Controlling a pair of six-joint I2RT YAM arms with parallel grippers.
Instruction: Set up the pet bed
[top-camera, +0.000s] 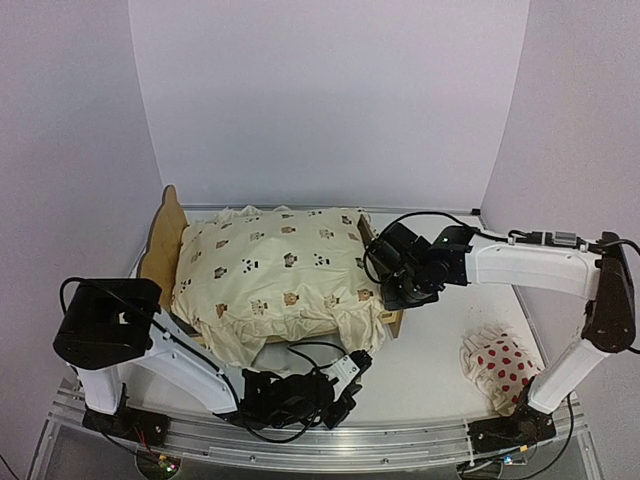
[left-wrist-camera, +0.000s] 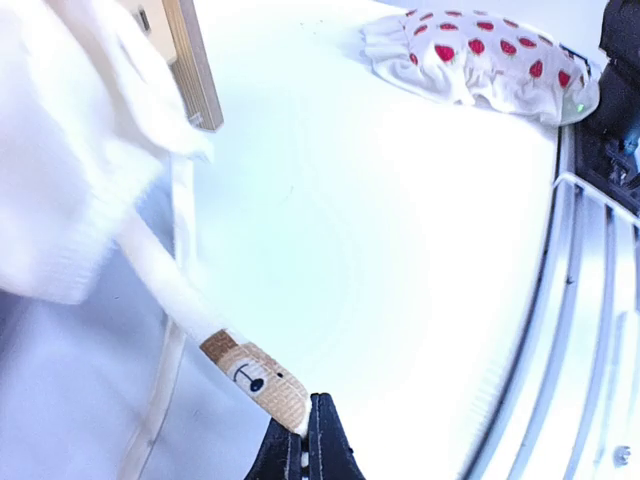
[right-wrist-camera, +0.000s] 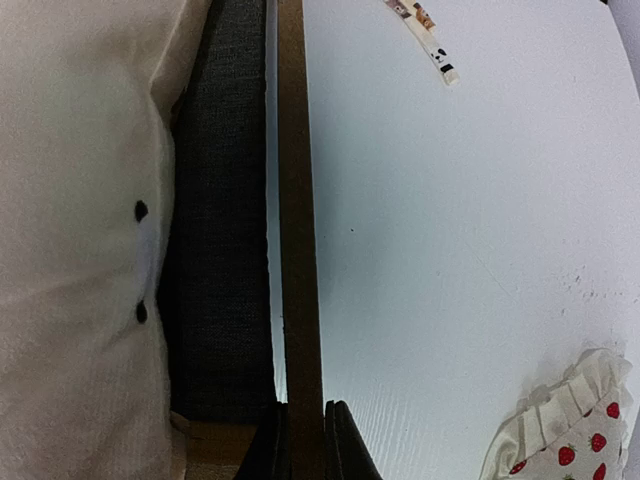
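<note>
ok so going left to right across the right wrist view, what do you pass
cushion → grey base → rail → tie → pillow

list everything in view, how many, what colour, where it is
pet bed: one, light plywood with a dark grey base, left-centre of the table, under the cushion
cushion: one, cream with animal print, lying on the pet bed
cushion tie: at least one, cream with animal print, trailing off the cushion's near edge
pillow: one, white with red dots, on the table near the right arm's base
table: one, white, under everything
left hand: one, black, shut on the cushion tie
right hand: one, black, shut on the pet bed's wooden rail
</note>
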